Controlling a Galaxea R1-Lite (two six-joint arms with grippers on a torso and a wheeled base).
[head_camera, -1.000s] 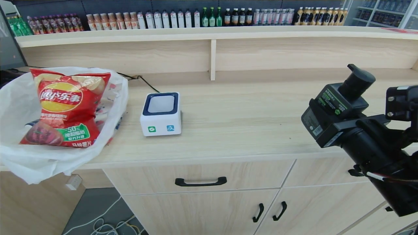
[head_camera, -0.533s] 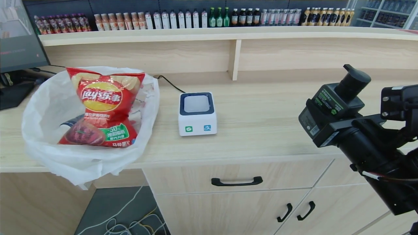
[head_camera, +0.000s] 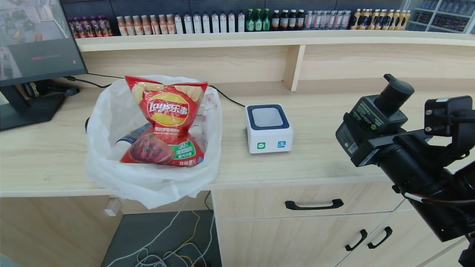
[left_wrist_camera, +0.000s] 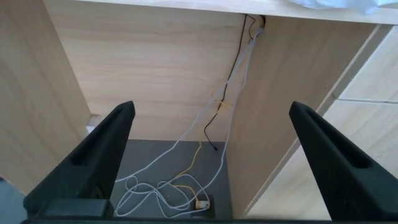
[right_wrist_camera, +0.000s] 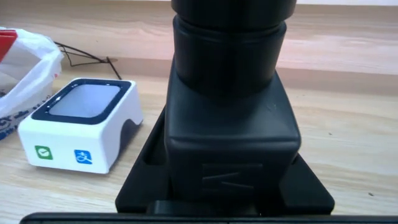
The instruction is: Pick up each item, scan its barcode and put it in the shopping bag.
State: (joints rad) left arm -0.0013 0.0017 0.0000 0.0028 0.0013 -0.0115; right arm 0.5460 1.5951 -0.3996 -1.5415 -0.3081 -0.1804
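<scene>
A white plastic shopping bag (head_camera: 107,122) sits open on the wooden counter (head_camera: 315,111), left of centre. A red bag of chips (head_camera: 167,118) stands upright inside it, with a darker item partly hidden behind. The white scanner (head_camera: 268,128) with a blue-rimmed window stands just right of the bag, also seen in the right wrist view (right_wrist_camera: 81,127). My right gripper (head_camera: 378,146) hovers right of the scanner, above the counter's front edge, shut on a black bottle (head_camera: 367,122) with a round cap, a green label and a barcode (right_wrist_camera: 227,112). My left gripper (left_wrist_camera: 211,168) hangs open below the counter, with nothing between its fingers.
A monitor (head_camera: 33,44) stands at the back left on a black base. A raised shelf (head_camera: 259,37) behind the counter carries a row of drink bottles. Drawers and cupboard doors with black handles (head_camera: 313,204) are under the counter. Loose cables (head_camera: 163,244) lie on the floor.
The whole head picture has shifted to the right, so the camera has moved left along the counter. The bag, chips and scanner stay put on the counter. The right gripper still holds the black bottle.
</scene>
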